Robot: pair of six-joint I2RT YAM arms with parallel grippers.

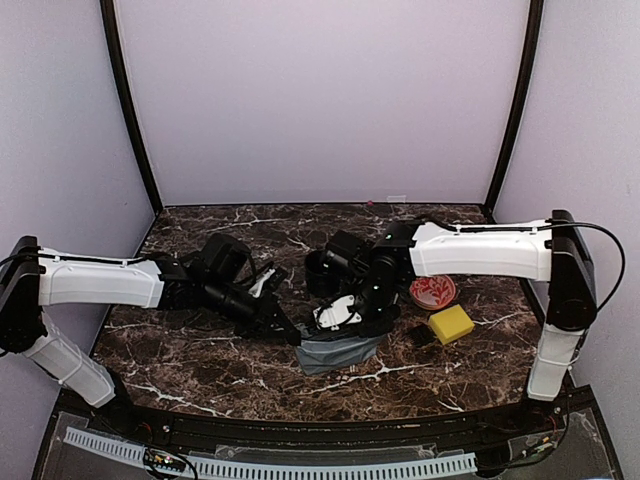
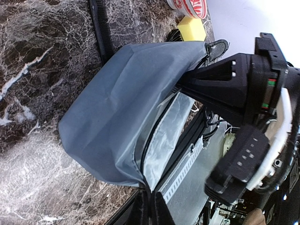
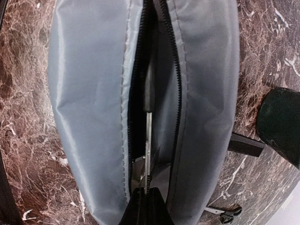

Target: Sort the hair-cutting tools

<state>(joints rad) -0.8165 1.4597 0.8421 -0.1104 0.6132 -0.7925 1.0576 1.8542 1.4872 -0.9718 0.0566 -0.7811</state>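
Note:
A grey zip pouch (image 1: pixel 340 352) lies open on the marble table. My left gripper (image 2: pixel 151 201) is shut on the pouch (image 2: pixel 117 108) at the end of its zip and holds the mouth open. Above the opening, my right gripper (image 3: pixel 147 192) is shut on the metal blade of a pair of scissors (image 3: pixel 148 136). Their dark handle points down inside the pouch (image 3: pixel 89 93). A black comb (image 3: pixel 246 144) sticks out from under the pouch. A second pair of scissors (image 3: pixel 224 212) lies on the table beside it. In the top view both grippers (image 1: pixel 290 330) (image 1: pixel 350 325) meet at the pouch.
A dark green cup (image 1: pixel 320 272) stands just beyond the pouch. The red-and-white plate (image 1: pixel 433 291), a yellow sponge (image 1: pixel 451 324) and a small black thing (image 1: pixel 420 335) sit to the right. The table's front rail (image 2: pixel 187 164) runs close in front of the pouch.

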